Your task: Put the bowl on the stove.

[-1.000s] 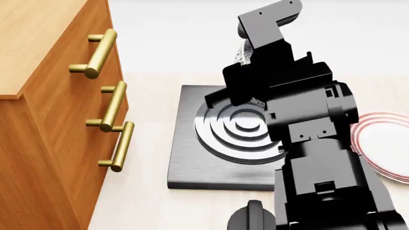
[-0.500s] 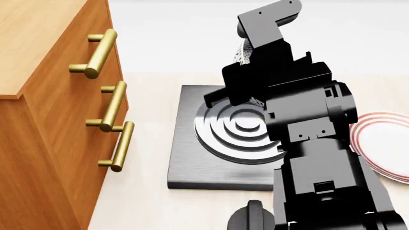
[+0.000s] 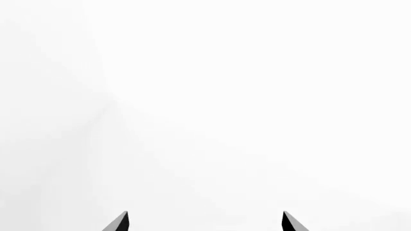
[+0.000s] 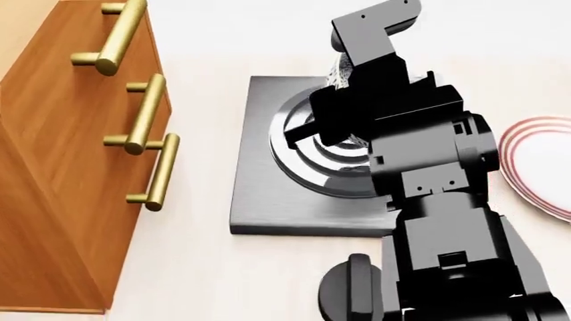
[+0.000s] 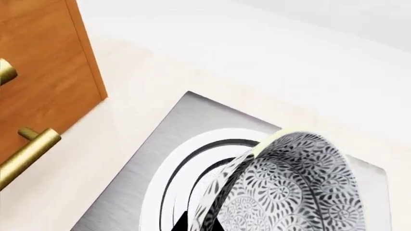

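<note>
The bowl (image 5: 292, 187), white with a dense grey floral pattern, hangs tilted over the stove (image 5: 122, 197) and its raised ring burner (image 5: 170, 173). My right gripper (image 5: 204, 224) is shut on the bowl's rim; one black fingertip shows outside the wall. In the head view only a sliver of the bowl (image 4: 338, 72) shows behind my right arm, above the far part of the stove (image 4: 267, 194). My left gripper (image 3: 204, 224) is open, its two tips wide apart against a plain white surface.
A wooden drawer cabinet (image 4: 63, 174) with brass handles (image 4: 154, 172) stands close to the stove's left side. A white plate (image 4: 535, 164) with red rim rings lies to the right. A round black knob (image 4: 350, 289) sits in front of the stove.
The head view has shifted: stove, cabinet and plate sit higher in the picture. The bowl held by the right gripper now hangs over the burner rather than the stove's far edge.
</note>
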Controlling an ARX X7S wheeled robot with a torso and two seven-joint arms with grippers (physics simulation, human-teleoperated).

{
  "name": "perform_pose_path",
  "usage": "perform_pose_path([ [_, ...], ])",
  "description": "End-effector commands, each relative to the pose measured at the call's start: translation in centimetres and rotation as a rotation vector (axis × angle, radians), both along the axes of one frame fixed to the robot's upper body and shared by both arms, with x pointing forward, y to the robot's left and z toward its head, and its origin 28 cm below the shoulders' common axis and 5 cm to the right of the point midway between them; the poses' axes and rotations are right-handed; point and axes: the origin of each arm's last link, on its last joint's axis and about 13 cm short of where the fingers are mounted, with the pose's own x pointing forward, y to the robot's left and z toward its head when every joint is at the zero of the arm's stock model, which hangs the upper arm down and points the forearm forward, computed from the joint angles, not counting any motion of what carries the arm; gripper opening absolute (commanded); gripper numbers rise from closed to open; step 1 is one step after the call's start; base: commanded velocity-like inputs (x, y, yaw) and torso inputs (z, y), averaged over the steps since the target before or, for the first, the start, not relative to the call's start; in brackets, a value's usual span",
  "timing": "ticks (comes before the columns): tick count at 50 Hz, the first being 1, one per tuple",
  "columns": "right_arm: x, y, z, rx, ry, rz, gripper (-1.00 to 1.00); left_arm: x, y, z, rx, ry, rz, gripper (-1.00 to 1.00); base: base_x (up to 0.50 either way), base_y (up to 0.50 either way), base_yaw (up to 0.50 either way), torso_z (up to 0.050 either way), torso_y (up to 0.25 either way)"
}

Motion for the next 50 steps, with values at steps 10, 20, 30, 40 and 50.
perform_pose_path([
  [10,0.05,0.04,0.30,0.003,-0.010,0.003,-1.00,0.04,0.05,-0.04,-0.026,-0.002,-0.005,1.00,0.00,0.00,0.00,0.000,-0.008],
  [20,0.05,0.04,0.30,0.003,-0.010,0.003,-1.00,0.00,0.03,-0.06,-0.008,-0.009,-0.005,1.00,0.00,0.00,0.00,0.000,0.000],
  [30,0.05,0.04,0.30,0.003,-0.010,0.003,-1.00,-0.03,0.09,-0.02,-0.038,-0.005,-0.019,1.00,0.00,0.00,0.00,0.000,-0.126],
  [40,0.05,0.04,0.30,0.003,-0.010,0.003,-1.00,-0.03,0.07,-0.06,-0.037,-0.005,-0.022,1.00,0.00,0.00,0.00,0.000,0.000],
  [50,0.05,0.04,0.30,0.003,-0.010,0.003,-1.00,-0.01,0.08,-0.12,-0.034,-0.004,-0.020,1.00,0.00,0.00,0.00,0.000,0.000],
])
